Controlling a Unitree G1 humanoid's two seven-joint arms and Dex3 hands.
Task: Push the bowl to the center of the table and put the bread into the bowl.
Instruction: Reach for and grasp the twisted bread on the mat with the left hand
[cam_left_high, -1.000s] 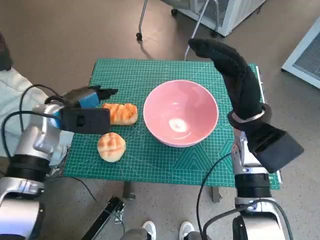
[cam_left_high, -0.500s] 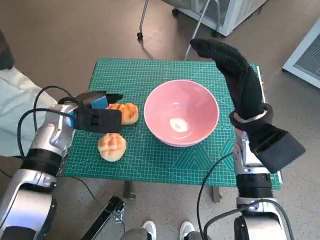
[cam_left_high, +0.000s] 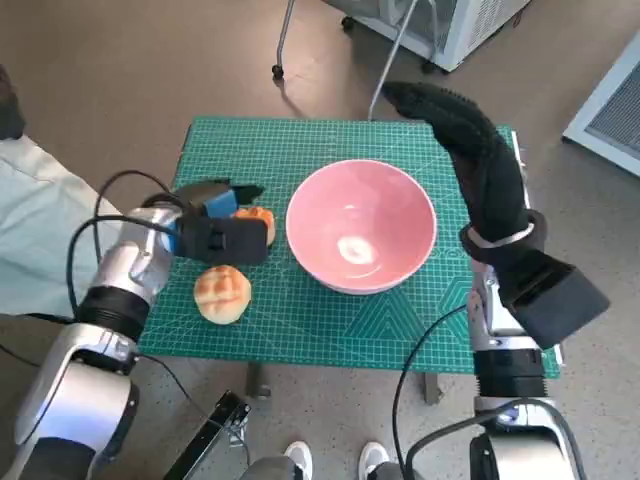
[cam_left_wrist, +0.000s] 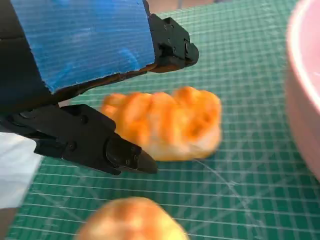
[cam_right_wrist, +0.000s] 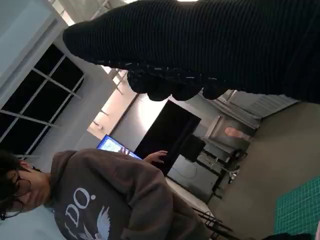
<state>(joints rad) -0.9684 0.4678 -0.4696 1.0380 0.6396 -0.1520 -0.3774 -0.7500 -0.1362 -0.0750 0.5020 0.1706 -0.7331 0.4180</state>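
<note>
Head view. Left hand low over the braided bread, fingers apart, nothing held; loaf partly hidden under it. Round bun just near side of that hand, untouched. Pink bowl just beyond the fingertips toward the right arm, roughly mid-table by judgement, so the push looks done and the bread pickup is the step in hand. Right hand raised at the bowl's far flank, glove extended, holding nothing, apparently clear of the rim. Advice: lower straight down, straddle the loaf across its short width, close gently since soft crust likely dents; lift clear of the rim before crossing over. Risk: nudging the loaf into the bowl wall or clipping the bun.

Left wrist view. Blue-taped back above, upper finger past the loaf's far edge, lower finger at its near edge; bread between them, contact not certain, slightly blurred. Bun just below the lower finger. Bowl rim at the frame's edge, close beyond the loaf.

Right wrist view. Glove across the frame, fingers loosely curled, empty. Bowl not shown.

Surface and room. Green gridded cutting mat covering the small table. Brown floor around; chair legs and a white cabinet beyond the far edge; shoes near the table's near side. Person in a grey hoodie seen past the glove, dark windows and a lit screen behind.
</note>
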